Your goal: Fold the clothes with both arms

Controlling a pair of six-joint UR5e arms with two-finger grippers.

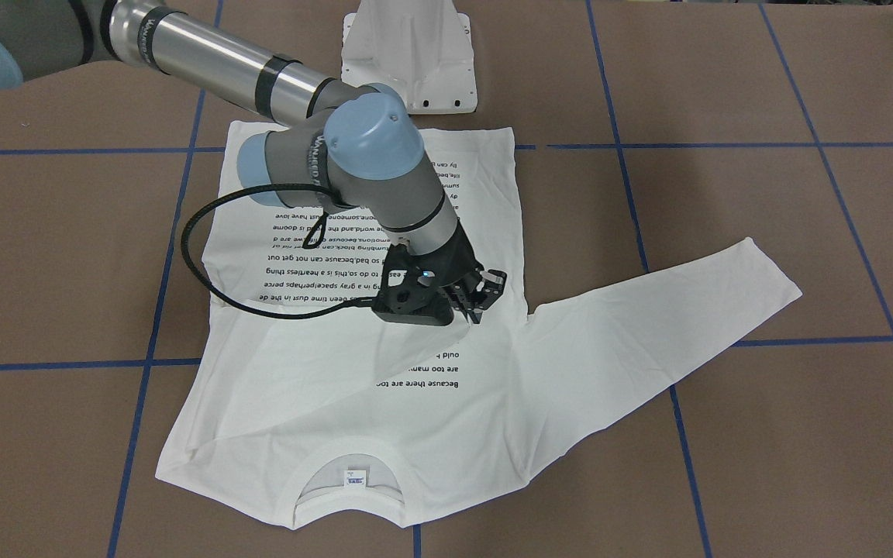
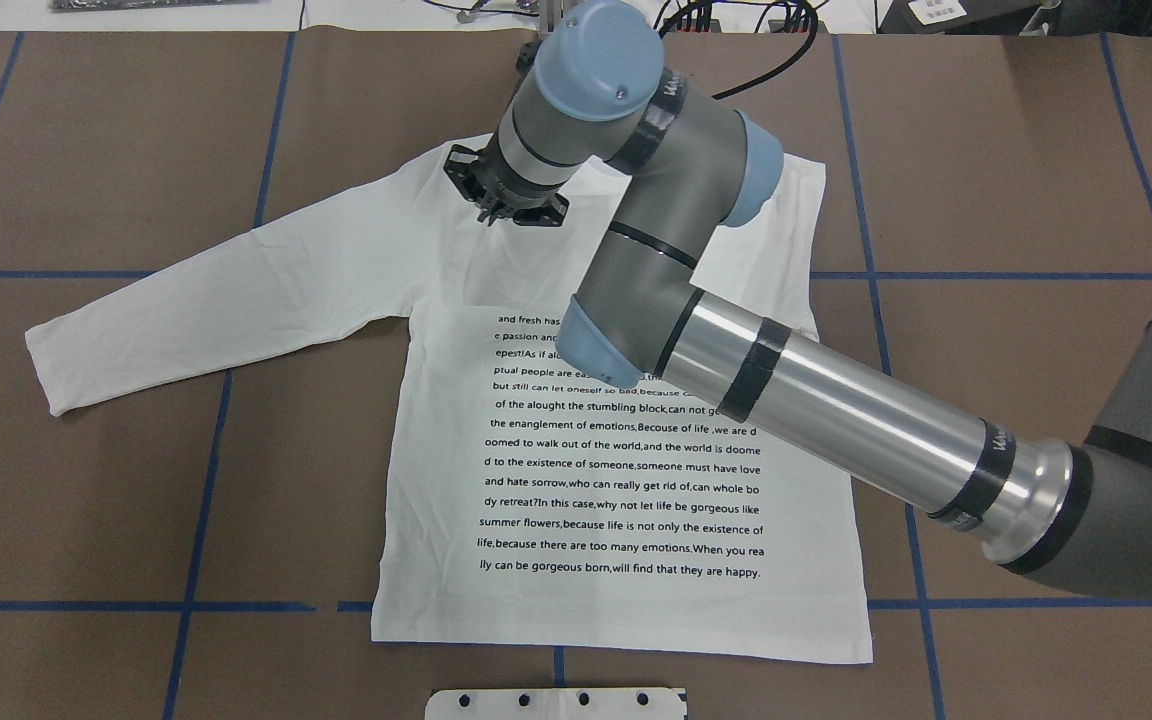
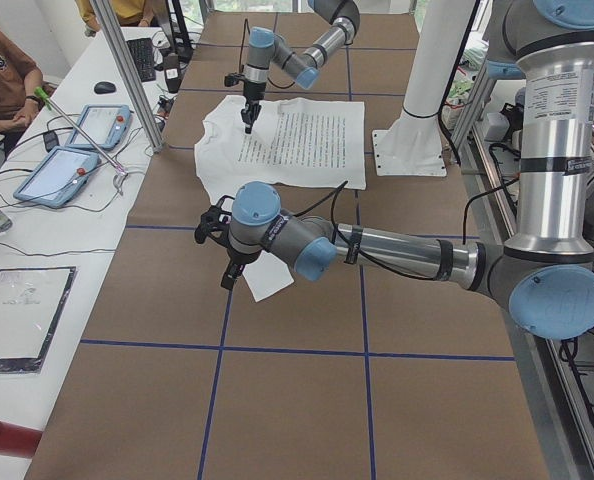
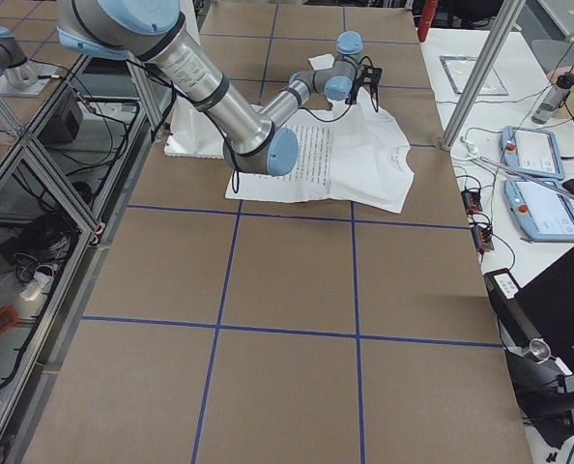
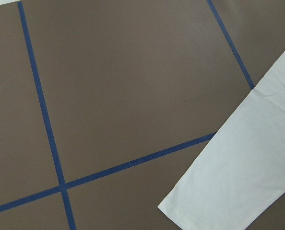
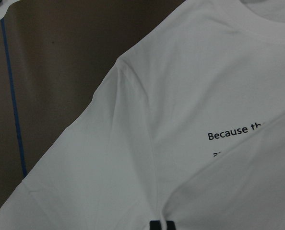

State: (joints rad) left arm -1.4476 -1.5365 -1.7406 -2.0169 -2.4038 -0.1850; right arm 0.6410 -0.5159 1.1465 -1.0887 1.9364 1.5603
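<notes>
White text-printed shirt (image 1: pixel 284 418) lies flat, one sleeve (image 1: pixel 671 302) outstretched.

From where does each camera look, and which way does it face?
Front-facing: across the table, facing the base; right arm over the shirt.
Overhead: behind the base, looking down; right arm.
Exterior left: table's left end; left arm near.
Exterior right: table's right end; right arm near.
Left wrist: down on a sleeve cuff; no body.
Right wrist: down on the collar; right tool barely.
Shared: front-facing and overhead both show the printed text.
</notes>
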